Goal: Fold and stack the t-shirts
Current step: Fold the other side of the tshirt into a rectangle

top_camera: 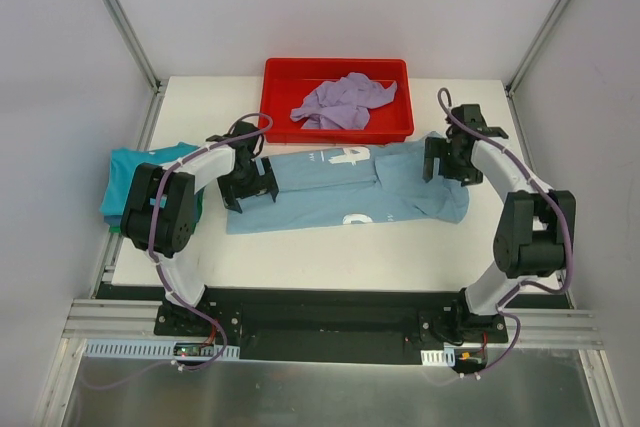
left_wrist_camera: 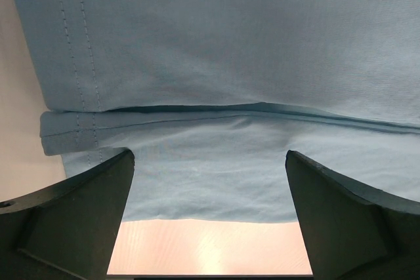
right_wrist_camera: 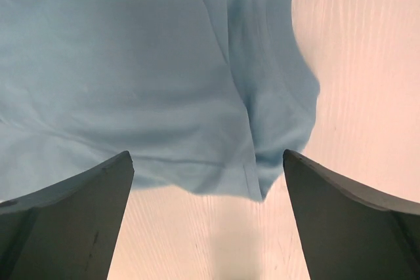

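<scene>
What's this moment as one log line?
light blue t-shirt: spread on table | left gripper: open | right gripper: open

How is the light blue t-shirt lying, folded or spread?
Partly folded: the light blue t-shirt lies in a long band, one layer lapped over another.

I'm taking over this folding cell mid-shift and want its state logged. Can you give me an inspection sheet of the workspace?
Surface: white table, no stains seen.
Job's things: light blue t-shirt with white lettering lies flat at centre, partly folded; teal t-shirt folded at the left edge; lavender t-shirt crumpled in the red tray at the far edge.
Clutter: nothing seen.
Grippers: left gripper open over the blue shirt's left end; right gripper open over its right end; neither grips cloth.
Cables: a purple cable runs along each arm, looping loose near the wrists.
Surroundings: white enclosure walls, aluminium frame posts.
</scene>
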`<state>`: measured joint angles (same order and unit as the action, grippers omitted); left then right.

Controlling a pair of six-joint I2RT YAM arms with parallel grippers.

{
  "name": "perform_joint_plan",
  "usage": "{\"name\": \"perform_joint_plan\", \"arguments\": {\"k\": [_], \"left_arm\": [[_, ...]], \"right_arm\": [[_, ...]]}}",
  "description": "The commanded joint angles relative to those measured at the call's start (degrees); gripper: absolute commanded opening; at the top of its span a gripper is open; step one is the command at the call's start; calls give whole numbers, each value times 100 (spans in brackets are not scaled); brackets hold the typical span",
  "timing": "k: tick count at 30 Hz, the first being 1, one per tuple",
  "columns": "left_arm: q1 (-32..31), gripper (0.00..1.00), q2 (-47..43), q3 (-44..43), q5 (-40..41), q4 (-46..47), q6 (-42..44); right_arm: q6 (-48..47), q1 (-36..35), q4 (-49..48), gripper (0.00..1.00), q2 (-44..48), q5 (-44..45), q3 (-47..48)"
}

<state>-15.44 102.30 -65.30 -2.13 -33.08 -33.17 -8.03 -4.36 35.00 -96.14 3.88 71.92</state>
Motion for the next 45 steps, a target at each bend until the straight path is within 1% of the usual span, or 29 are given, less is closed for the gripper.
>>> {"name": "perform_joint_plan", "arguments": {"k": [1,4,6,8,9,11,13,15,17,18,20,21,23,24,29,33,35,37,38,40,41,42,43,45], "left_arm": [[-55,99,-149,122,169,-76,170],[-55,99,-167,131,169,-85,205],[-55,99,-167,158,178,-85,214],[-55,99,-158,175,178,-85,205],[-55,99,-149,184,178,-85,197],[-47,99,-140,202,178,-85,197],[-55,99,-158,237,178,-85,205],[-55,99,-149,228,178,-84,214],[-55,99,-123,219,178,-85,232],[-55,99,-105,202,178,-93,241],[-55,99,-88,210,178,-85,249],[-55,99,-88,202,178,-85,258],[-55,99,-88,219,178,-85,267],[-47,99,-96,228,317,-85,267],[-55,99,-96,272,345,-93,293],[-47,99,-35,298,354,-85,258],[-47,99,-9,316,354,-85,241],[-47,99,-26,342,354,-93,223],[-47,99,-43,368,345,-93,232],[-47,99,-87,395,380,-102,214],[-47,99,-96,395,397,-93,214],[-47,99,-105,404,398,-93,206],[-47,99,-114,395,380,-102,197],[-47,99,-96,378,371,-102,214]], "right_arm": [[-41,102,744,99,350,-142,-433],[-14,198,806,91,245,-264,-477],[-23,242,859,79,105,-561,-407],[-32,251,824,72,-45,-669,-372],[-14,260,833,62,-106,-634,-328],[3,287,824,50,-221,-529,-293],[-5,295,824,47,-300,-520,-257],[21,313,815,38,-344,-528,-249],[56,313,719,26,-309,-537,-292],[39,322,666,23,-283,-520,-310],[47,322,587,13,-239,-423,-310],[39,322,587,9,-213,-153,-301],[39,322,604,4,-177,77,-266],[39,322,613,1,-151,191,-249],[30,313,709,1,-19,578,-144],[47,313,876,1,-106,991,23],[82,322,868,1,-186,1079,68],[74,313,859,1,-291,923,146],[56,313,894,3,-335,791,173],[39,322,807,14,-292,527,51],[21,322,719,23,-239,413,-11],[-14,313,675,26,-187,264,-64],[-40,313,674,27,-151,141,-90],[-102,330,657,34,-168,-45,-90]]}}
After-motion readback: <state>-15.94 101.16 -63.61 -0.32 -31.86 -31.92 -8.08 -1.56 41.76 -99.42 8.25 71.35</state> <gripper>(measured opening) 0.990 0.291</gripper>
